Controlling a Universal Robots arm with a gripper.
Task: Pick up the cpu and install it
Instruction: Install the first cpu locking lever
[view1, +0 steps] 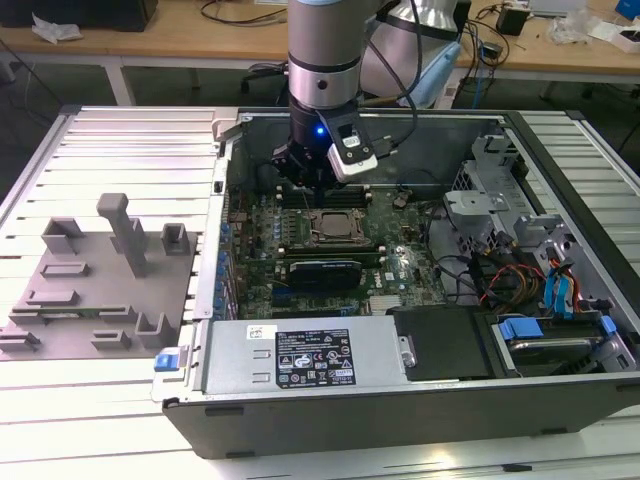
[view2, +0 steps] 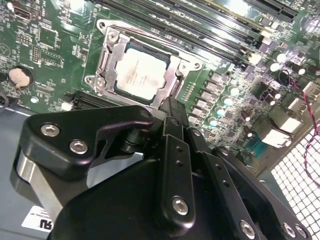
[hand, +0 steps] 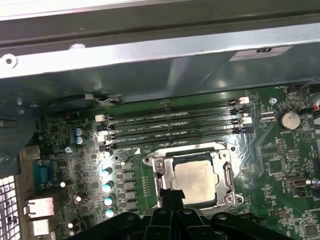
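Pincer (hand: 172, 196) closed, empty, just beside cpu (hand: 196, 181) seated in socket (hand: 228, 175).

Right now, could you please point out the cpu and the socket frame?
cpu (view2: 141, 75): second wrist view, middle of its silvery top.
socket frame (view2: 106, 59): second wrist view, its metal side bar.

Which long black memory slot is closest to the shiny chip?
The memory slot right beside the socket holding the cpu, farthest from the metal case wall; three others lie between.
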